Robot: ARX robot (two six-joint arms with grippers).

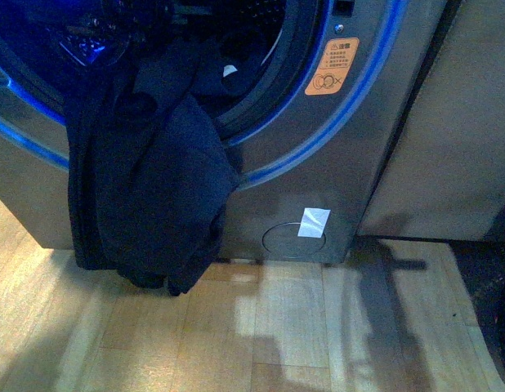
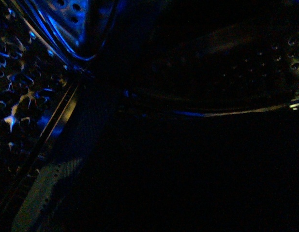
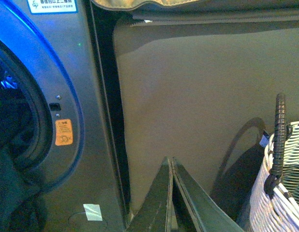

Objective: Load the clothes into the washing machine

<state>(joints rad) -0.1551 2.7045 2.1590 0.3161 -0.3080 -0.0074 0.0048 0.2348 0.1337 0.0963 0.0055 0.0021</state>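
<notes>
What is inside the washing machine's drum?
Only the top of the dark navy garment reaches in over the porthole rim; most hangs outside, down the front of the washing machine. The perforated drum wall shows behind it. The garment and darkness hide the rest of the drum.

Orange sticker point(image 1: 332, 67) and white label point(image 3: 52, 6) on the washing machine point(image 1: 342, 171), print illegibly small.

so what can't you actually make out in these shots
Left gripper: the left wrist view is dark, nothing readable.
How much of the clothes lies inside the washing machine: front view, cut off by the top edge and deep shadow.
Orange sticker wording: too small in the front view.
White basket contents: right wrist view, cut by the edge.
</notes>
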